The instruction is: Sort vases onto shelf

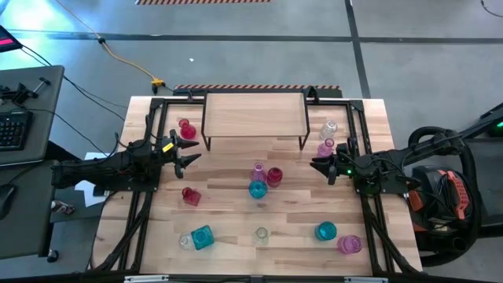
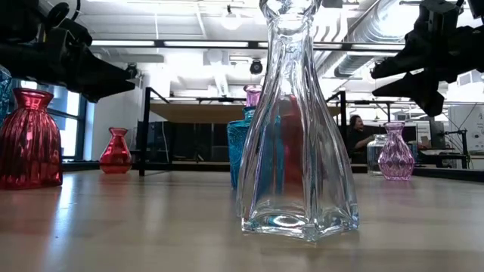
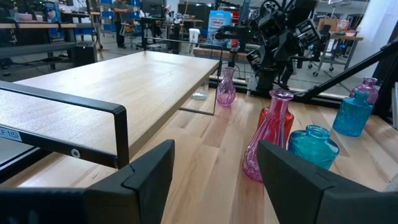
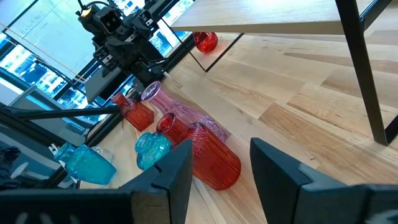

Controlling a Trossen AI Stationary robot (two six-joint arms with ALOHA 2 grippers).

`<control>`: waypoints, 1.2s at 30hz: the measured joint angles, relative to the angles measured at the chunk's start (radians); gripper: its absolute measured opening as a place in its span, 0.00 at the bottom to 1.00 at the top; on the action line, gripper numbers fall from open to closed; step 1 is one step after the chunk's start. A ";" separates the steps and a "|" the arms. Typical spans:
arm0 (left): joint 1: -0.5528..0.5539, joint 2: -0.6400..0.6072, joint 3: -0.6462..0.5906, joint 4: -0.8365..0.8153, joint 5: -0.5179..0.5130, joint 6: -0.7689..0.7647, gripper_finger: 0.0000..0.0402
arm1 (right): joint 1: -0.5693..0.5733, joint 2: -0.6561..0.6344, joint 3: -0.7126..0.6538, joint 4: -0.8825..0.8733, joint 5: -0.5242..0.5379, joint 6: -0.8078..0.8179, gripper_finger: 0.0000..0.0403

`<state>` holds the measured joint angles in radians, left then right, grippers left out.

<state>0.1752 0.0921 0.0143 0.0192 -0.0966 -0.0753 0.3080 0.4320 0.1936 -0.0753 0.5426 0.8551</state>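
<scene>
**Both grippers empty above the table, shelf top bare, several vases partly hidden**

The shelf [image 1: 255,112] stands at the far middle of the table [image 1: 228,212], and no vase is on its wood top. All vases are on the table. The left gripper [image 1: 191,157] hovers at the left side, just before the shelf's left legs; its fingers are partly open and nothing is between them. The right gripper [image 1: 319,167] hovers at the right side, near the shelf's right legs; its fingers stand apart and hold nothing.

In the middle of the table a tall pink vase [image 1: 258,171], a red ribbed vase [image 1: 274,176] and a teal vase [image 1: 258,189] stand close together, so from above they overlap and their outlines are hard to separate. A red vase [image 1: 186,129] stands beside the shelf's left leg, and another red one [image 1: 191,196] is lower on the left. A small pink vase [image 1: 325,147] and a clear vase [image 1: 330,127] stand near the right gripper; the clear one is faint against the wood.

In the low view a clear bottle vase [image 2: 291,128] fills the middle. Its top is cut off by the frame, and it overlaps part of a teal vase [image 2: 240,151] behind it. Near the front edge stand a teal square vase [image 1: 202,237], a small clear vase [image 1: 262,233], a round teal vase [image 1: 326,231] and a pink vase [image 1: 350,244].
</scene>
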 joint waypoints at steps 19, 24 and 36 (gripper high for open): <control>0.000 0.000 0.000 0.000 0.000 0.000 0.55 | 0.000 0.000 0.000 0.000 0.000 0.000 0.35; 0.000 0.000 0.000 0.000 0.000 0.000 0.55 | 0.000 0.000 0.000 0.000 0.023 0.000 0.35; 0.000 0.000 0.000 0.000 0.000 0.000 0.55 | 0.000 0.000 0.000 0.005 -0.001 -0.026 0.35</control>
<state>0.1753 0.0921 0.0143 0.0189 -0.0964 -0.0753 0.3080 0.4316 0.1932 -0.0708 0.5419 0.8292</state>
